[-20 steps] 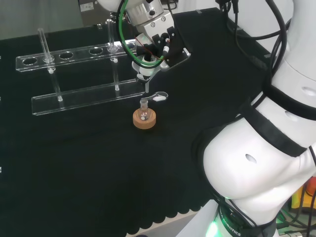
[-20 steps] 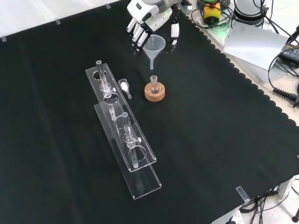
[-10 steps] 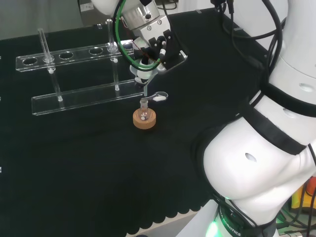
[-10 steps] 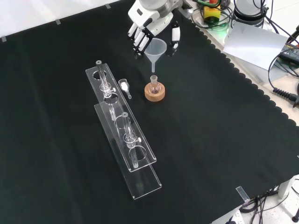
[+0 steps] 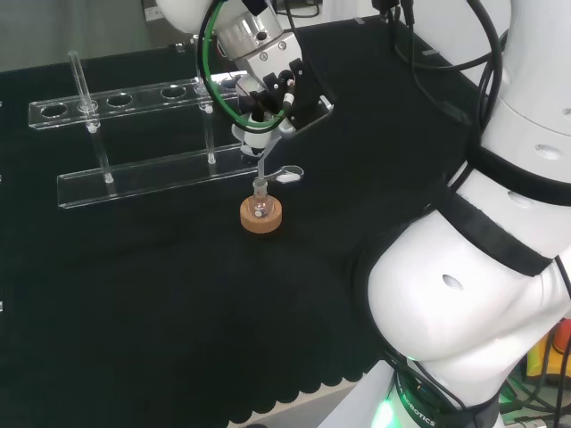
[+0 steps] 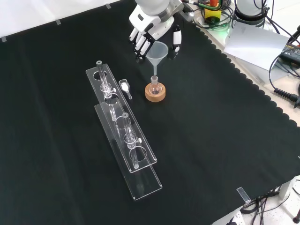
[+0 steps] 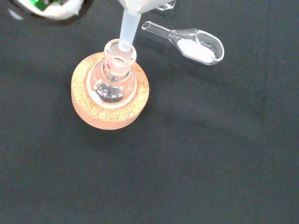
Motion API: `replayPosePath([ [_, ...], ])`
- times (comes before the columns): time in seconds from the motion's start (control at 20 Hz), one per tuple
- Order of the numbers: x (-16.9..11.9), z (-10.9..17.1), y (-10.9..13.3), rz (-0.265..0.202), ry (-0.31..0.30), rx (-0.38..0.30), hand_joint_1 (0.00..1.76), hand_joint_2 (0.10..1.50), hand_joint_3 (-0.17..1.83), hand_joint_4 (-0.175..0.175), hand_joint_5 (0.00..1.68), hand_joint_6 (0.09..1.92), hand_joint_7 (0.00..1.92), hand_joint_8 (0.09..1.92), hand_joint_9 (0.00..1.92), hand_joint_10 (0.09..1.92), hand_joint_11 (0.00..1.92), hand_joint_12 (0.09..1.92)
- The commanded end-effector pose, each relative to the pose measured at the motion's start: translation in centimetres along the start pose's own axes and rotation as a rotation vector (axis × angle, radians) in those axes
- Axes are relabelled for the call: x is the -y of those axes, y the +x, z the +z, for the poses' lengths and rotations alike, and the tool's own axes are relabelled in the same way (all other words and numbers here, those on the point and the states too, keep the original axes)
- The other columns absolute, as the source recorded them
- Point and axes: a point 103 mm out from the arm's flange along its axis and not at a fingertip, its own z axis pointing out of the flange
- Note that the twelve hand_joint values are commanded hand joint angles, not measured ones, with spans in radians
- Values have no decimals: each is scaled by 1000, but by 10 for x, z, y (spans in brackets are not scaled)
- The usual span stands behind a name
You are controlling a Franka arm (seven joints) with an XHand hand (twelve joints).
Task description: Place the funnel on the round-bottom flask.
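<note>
Black cloth covers the bench, and on it I see the round-bottom flask (image 6: 154, 86) upright in its cork ring (image 6: 155, 93). My hand (image 6: 151, 29) has its fingers curled round the funnel (image 6: 157, 51), stem straight down. From the wrist view the stem tip sits at the flask's mouth, so I judge a straight lowering comes next

Hand (image 6: 154, 32) is seen entering from the top of the front view, fingers (image 6: 139, 44) pointed down and curled, seemingly pinched around something held between them. In head view, hand (image 5: 272, 94) is carried left of the arm's large white links (image 5: 464, 285).
</note>
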Motion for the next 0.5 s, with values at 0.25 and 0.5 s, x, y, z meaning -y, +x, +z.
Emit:
replayPosePath([
  [0.25, -5, 3, 4, -2, 17, 14, 794, 717, 597, -25, 537, 443, 382, 673, 732, 528, 412, 1347],
  [0.5, -11, 8, 8, -8, 22, 7, 793, 717, 597, -25, 536, 446, 379, 675, 730, 532, 411, 1348],
])
